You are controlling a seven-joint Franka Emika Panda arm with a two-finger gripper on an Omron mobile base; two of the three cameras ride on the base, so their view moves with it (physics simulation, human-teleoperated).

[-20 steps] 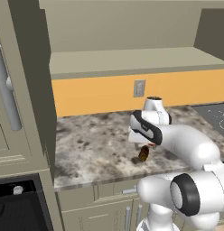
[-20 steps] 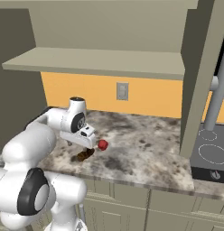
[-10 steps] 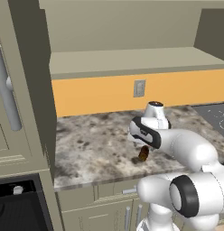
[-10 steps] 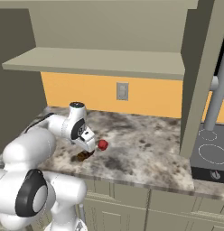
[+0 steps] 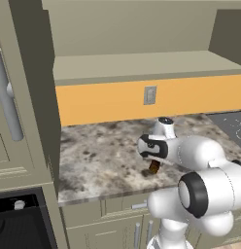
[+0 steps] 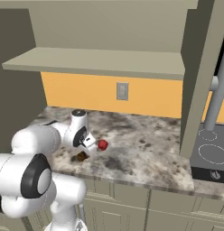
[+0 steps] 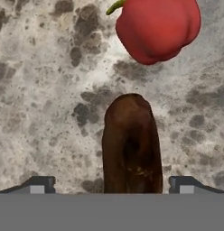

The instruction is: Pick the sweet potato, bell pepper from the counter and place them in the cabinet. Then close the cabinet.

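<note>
**Gripper poised over potato; nothing yet shelved**

Hand view, left to right: one fingertip (image 7: 39, 185) sits at the lower left, the potato (image 7: 131, 146) fills the lower centre, and the second fingertip stands at the lower right. The gripper (image 7: 111, 186) is spread wide with the potato lying between the tips, not clamped. The pepper (image 7: 156, 27) rests at the upper right of the frame, near the potato's far end but apart from it, both on the counter (image 7: 37, 90).

Left base view: the cabinet (image 5: 137, 61) spans the upper half, its shelf bare; the potato (image 5: 154, 167) shows at centre, just below the wrist.

Right base view: the potato (image 6: 81, 156) and pepper (image 6: 103, 144) sit left of centre on the counter.

Assessment: no item has been lifted or placed. Outstanding: grasp and shelve the potato, then the pepper, then shut the cabinet.
</note>
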